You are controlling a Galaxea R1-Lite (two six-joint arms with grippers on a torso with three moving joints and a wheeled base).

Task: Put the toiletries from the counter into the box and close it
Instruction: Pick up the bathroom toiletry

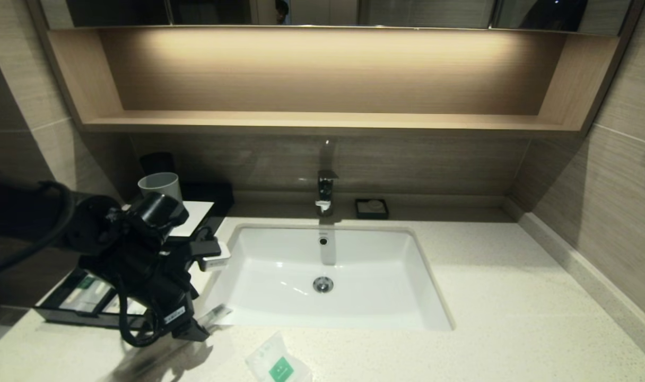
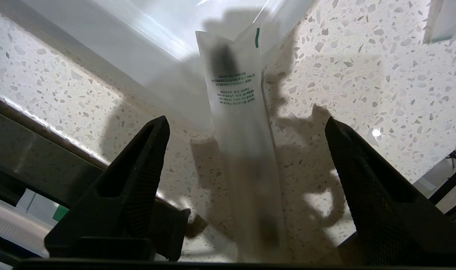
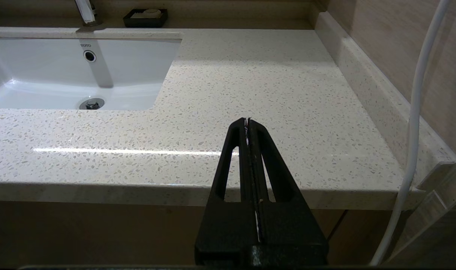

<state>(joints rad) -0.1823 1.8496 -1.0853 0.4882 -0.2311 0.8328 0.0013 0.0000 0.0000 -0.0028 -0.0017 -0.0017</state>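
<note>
One drawer of the box (image 1: 89,302) stands pulled out at the lower left of the head view, with flat packets already lying inside it, though what they are is hard to tell. Just right of it the left gripper (image 1: 208,323) hangs low over the counter (image 1: 513,297), jaws spread wide and holding nothing. In the left wrist view a clear-wrapped stick (image 2: 243,150) lies between the two fingers (image 2: 138,176), one end reaching over the sink (image 1: 280,249) rim. Further right, at the bottom centre of the head view, the sachet (image 1: 277,363) waits on the counter near the front edge. Judging by this, the step in hand is picking up the stick; next the jaws must drop astride it and close squarely. The right gripper (image 3: 248,127) sits parked off the counter's front edge, pressed shut
</note>
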